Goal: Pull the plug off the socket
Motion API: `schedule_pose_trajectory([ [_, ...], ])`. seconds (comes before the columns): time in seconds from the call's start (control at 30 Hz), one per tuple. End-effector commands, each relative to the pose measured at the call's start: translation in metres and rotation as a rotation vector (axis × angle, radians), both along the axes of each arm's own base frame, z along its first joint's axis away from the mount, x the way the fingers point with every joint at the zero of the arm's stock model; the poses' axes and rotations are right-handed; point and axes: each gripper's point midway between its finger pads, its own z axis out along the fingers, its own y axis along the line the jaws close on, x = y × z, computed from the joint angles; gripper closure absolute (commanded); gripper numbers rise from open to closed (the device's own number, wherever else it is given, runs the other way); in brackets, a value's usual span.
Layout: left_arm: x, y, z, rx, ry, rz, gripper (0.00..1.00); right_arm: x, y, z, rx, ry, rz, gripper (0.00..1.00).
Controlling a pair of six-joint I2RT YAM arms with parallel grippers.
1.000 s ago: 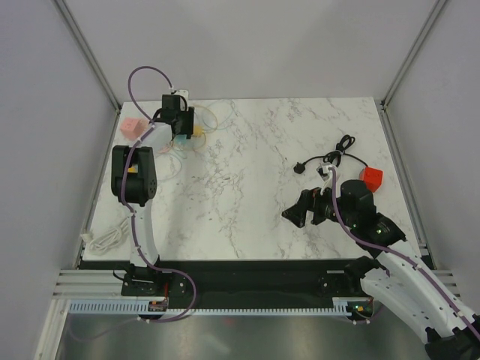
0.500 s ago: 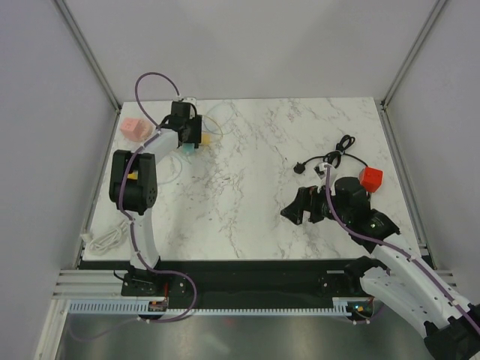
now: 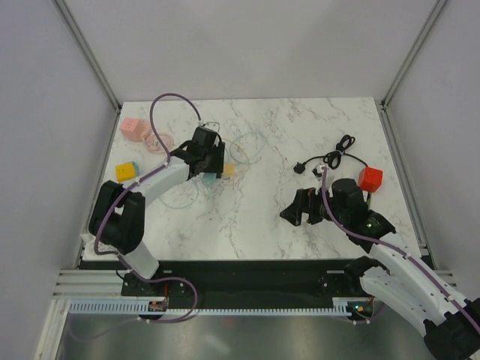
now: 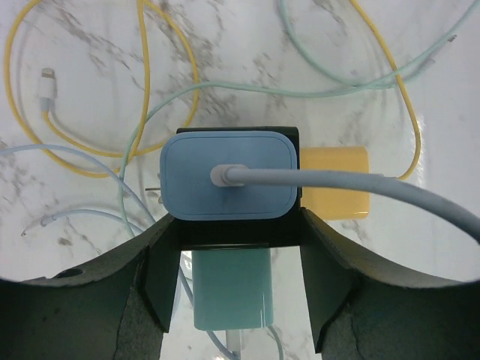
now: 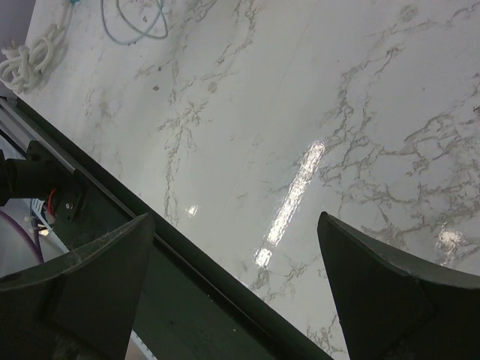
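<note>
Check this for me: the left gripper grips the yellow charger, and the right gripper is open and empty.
Not quite. The left gripper grips the black socket block; the yellow charger lies beside it, as the left wrist view shows. The right gripper is open and empty.

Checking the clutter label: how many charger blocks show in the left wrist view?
3, all against the black block held in the left pincer: a light blue one on its face, a yellow one at its right, a teal one below. Others may be hidden.
</note>
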Motion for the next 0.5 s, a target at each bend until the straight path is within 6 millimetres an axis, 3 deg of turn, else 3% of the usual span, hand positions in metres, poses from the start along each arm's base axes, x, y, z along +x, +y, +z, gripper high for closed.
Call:
schedule_pose_trajectory([
  [0.0,-0.021,-0.019,0.034,-0.122,-0.077,0.071,0.82,0.005,0.003,0.007,0.030,-0.032,-0.010,0.02],
  [0.03,-0.040,-0.026,0.020,-0.115,-0.045,0.050,0.82,0.005,0.003,0.008,0.034,-0.033,-0.008,0.02],
  [0.1,-0.058,-0.031,0.020,-0.142,-0.047,0.065,0.82,0.003,0.003,0.009,0.042,-0.031,-0.008,0.02],
  [0.13,-0.078,-0.038,0.004,-0.130,-0.015,0.045,0.82,0.002,0.003,0.009,0.045,-0.032,-0.007,0.02],
  [0.2,-0.096,-0.042,-0.003,-0.140,-0.007,0.065,0.82,0.002,0.002,0.008,0.046,-0.025,-0.022,0.02],
  [0.23,-0.116,-0.049,-0.011,-0.138,0.006,0.035,0.82,0.003,0.000,0.006,0.044,-0.024,-0.035,0.02],
  [0.47,-0.180,-0.069,-0.023,-0.170,0.015,-0.009,0.78,0.003,-0.003,-0.005,0.029,0.012,-0.063,0.02],
])
